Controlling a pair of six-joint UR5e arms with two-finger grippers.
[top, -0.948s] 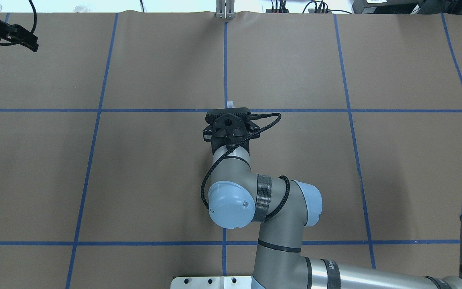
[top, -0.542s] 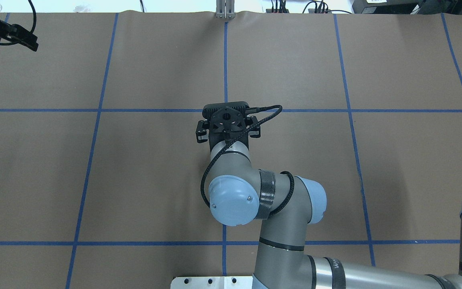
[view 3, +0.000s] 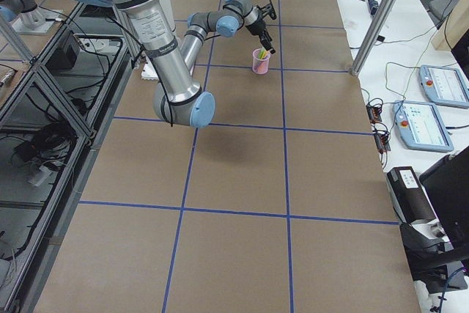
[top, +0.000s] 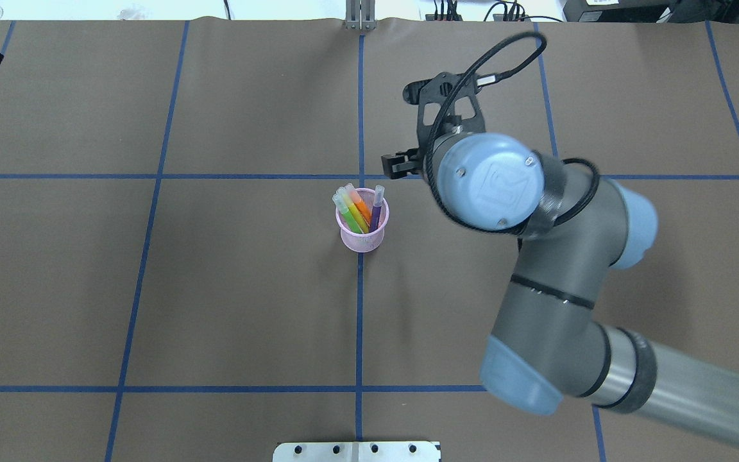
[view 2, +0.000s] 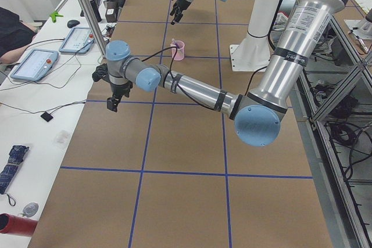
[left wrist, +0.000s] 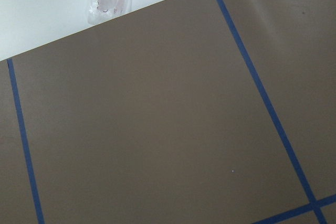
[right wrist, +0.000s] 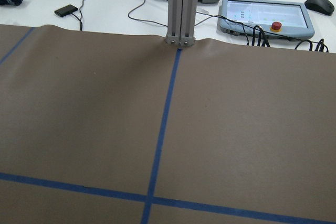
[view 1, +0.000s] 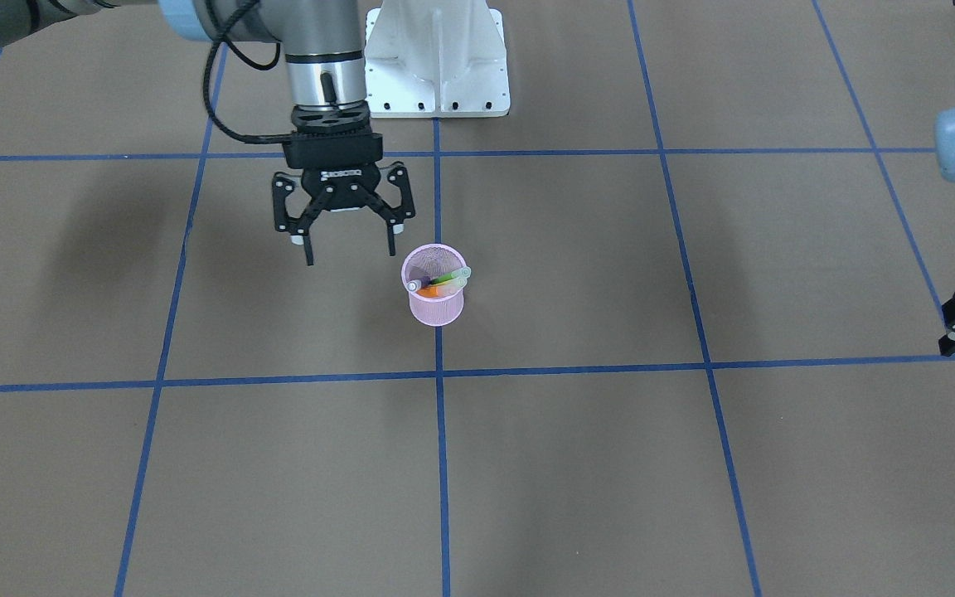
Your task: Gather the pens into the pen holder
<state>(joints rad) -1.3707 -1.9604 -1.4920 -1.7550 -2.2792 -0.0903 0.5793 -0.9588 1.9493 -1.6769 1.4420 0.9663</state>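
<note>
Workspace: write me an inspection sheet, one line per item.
Surface: brown paper with a blue tape grid, lying flat.
Job's things: four pens stand in the pink holder; none lie outside it.
Clutter: nothing seen on the paper.
Grippers: right gripper open and empty, beside the holder; left gripper near the table's end, open.
Cables: black cable loops clear of the holder.
Surroundings: pendants and a plastic bag lie beyond the paper's edge.

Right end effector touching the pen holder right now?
Apart. The front-facing view shows the right end effector open beside the pen holder, with a plain gap between its nearest finger and the rim.
</note>
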